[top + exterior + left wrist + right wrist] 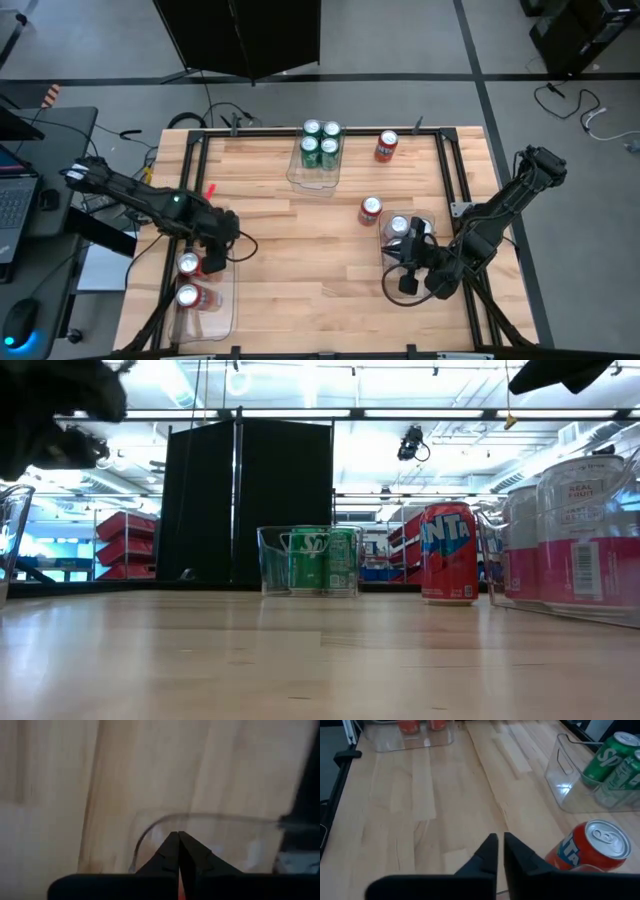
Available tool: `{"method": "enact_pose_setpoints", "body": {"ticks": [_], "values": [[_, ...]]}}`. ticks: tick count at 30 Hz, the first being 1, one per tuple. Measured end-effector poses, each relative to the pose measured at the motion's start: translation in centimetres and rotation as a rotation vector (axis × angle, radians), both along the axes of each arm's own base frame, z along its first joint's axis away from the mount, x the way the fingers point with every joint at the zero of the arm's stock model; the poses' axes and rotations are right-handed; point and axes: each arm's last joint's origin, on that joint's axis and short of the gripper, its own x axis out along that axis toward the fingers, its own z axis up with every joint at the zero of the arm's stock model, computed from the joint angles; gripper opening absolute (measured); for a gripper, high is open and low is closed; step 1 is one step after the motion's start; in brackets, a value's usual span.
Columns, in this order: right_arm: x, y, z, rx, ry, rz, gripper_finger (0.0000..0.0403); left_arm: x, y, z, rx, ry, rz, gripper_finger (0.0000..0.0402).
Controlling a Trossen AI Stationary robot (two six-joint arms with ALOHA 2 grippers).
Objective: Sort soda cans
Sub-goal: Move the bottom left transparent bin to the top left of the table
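Now we see four green cans point(320, 143) packed together in a clear tray point(312, 180) near the table's far edge, at its middle. Two red cans stand loose on the wooden table point(300, 260): one point(386, 146) just to the right of that tray, another point(370, 210) nearer the middle. Two more red cans point(188, 279) stand in the clear tray point(222, 325) at the near left corner. At least one silver-white can point(398, 228) sits in the clear tray point(432, 219) at right, just beside the loose red can. We find our left gripper point(178, 851) with fingers pressed together, holding nothing, above the left tray's rim. Our right gripper point(498, 849) is likewise pressed together and empty, over the right tray and close to the nearer loose red can.
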Motion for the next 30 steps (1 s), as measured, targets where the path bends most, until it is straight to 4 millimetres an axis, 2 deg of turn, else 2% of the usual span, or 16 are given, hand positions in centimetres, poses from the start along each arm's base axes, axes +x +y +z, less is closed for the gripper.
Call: {"method": "enact_pose_setpoints", "body": {"ticks": [3,11,18,23,30], "values": [[0.0,0.0,0.0,-0.009,0.001,0.007,0.0008,0.0,-0.1,-0.8,0.040,0.095,0.022,0.0003],[0.1,0.1,0.2,-0.007,-0.019,0.009,0.0014,1.0,-0.1,-1.7,0.190,0.108,0.033,0.0002],[0.6,0.1,0.5,-0.021,-0.059,0.013,0.0007,1.6,0.4,-1.7,0.397,0.003,0.084,0.0001],[1.2,-0.2,0.8,-0.020,-0.085,0.005,0.0007,2.1,1.0,-1.7,0.479,-0.045,0.098,0.0001],[2.3,-0.8,1.3,-0.047,-0.124,0.010,0.0007,2.9,2.6,-3.0,0.577,-0.105,0.119,0.0001]]}}
